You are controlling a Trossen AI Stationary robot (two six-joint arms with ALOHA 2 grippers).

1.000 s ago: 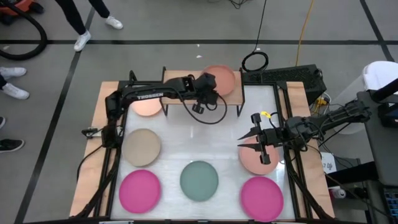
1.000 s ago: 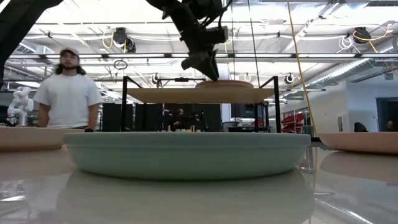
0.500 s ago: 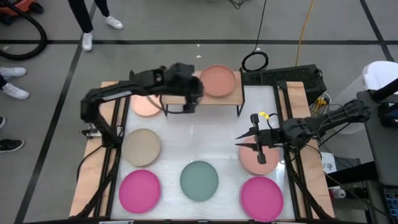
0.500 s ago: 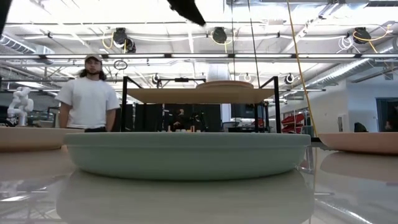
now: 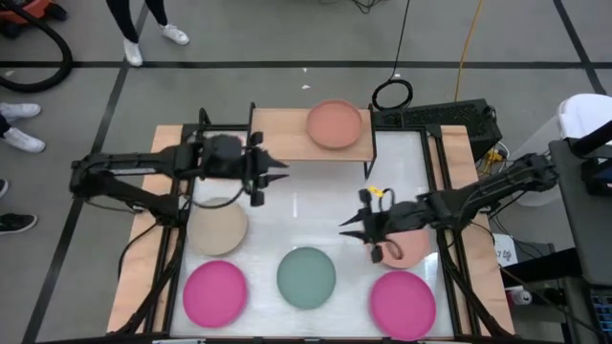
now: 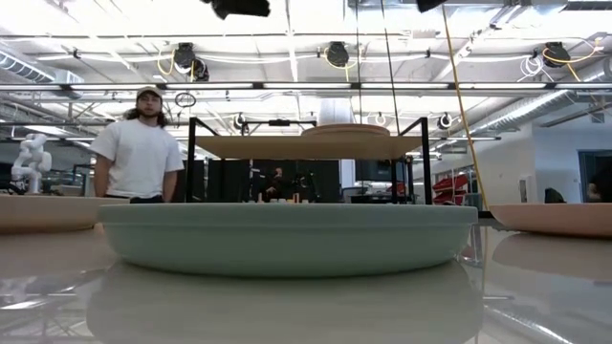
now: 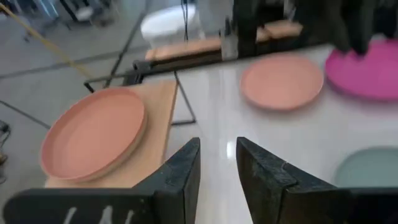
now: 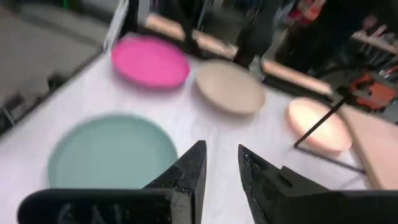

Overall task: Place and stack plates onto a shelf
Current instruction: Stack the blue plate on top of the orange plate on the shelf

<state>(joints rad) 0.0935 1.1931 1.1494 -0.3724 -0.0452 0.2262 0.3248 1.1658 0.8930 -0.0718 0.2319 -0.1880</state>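
A salmon plate (image 5: 335, 124) (image 7: 93, 134) lies flat on the right half of the light-wood shelf (image 5: 287, 129) (image 6: 311, 145). On the white table rest a beige plate (image 5: 218, 227), a grey-green plate (image 5: 306, 277) (image 8: 112, 152), two magenta plates (image 5: 215, 293) (image 5: 402, 304) and a second salmon plate (image 5: 411, 250), partly under the right arm. A peach plate (image 8: 317, 127) lies just left of the shelf. My left gripper (image 5: 275, 175) (image 7: 217, 168) hovers in front of the shelf's left part, narrowly open and empty. My right gripper (image 5: 346, 229) (image 8: 221, 168) hovers over the table's middle, narrowly open and empty.
The shelf's thin black legs (image 5: 368, 162) stand at the table's far side. Wooden boards (image 5: 143, 239) and black frame rails flank the white top. A person (image 6: 139, 143) stands beyond the far edge. Bare white surface (image 5: 306, 205) lies between the two grippers.
My left gripper has drawn back from the salmon plate on the shelf, swinging toward the table's left and near side; the plate stays on the shelf. My right gripper has moved from over the right salmon plate toward the table's middle.
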